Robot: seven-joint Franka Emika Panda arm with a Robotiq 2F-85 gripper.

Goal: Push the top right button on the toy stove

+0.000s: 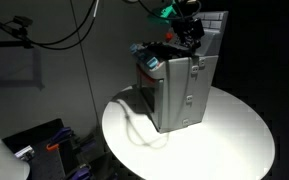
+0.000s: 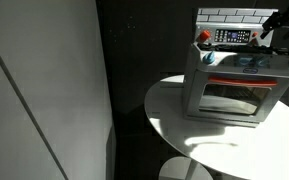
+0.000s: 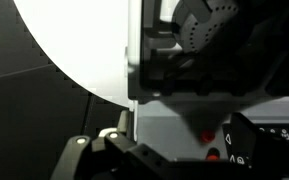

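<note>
Now we hover our end effector (image 1: 187, 38) over the toy stove (image 1: 180, 95), which stands mid-frame on the white table (image 1: 239, 135); it hangs by the control panel (image 2: 232, 37), upper right of the frame, likely lined up for pressing. Clenched or released, we cannot tell.

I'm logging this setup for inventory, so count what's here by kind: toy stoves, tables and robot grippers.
Toy stove: 1
Round white table: 1
Gripper: 1
Total: 3
</note>
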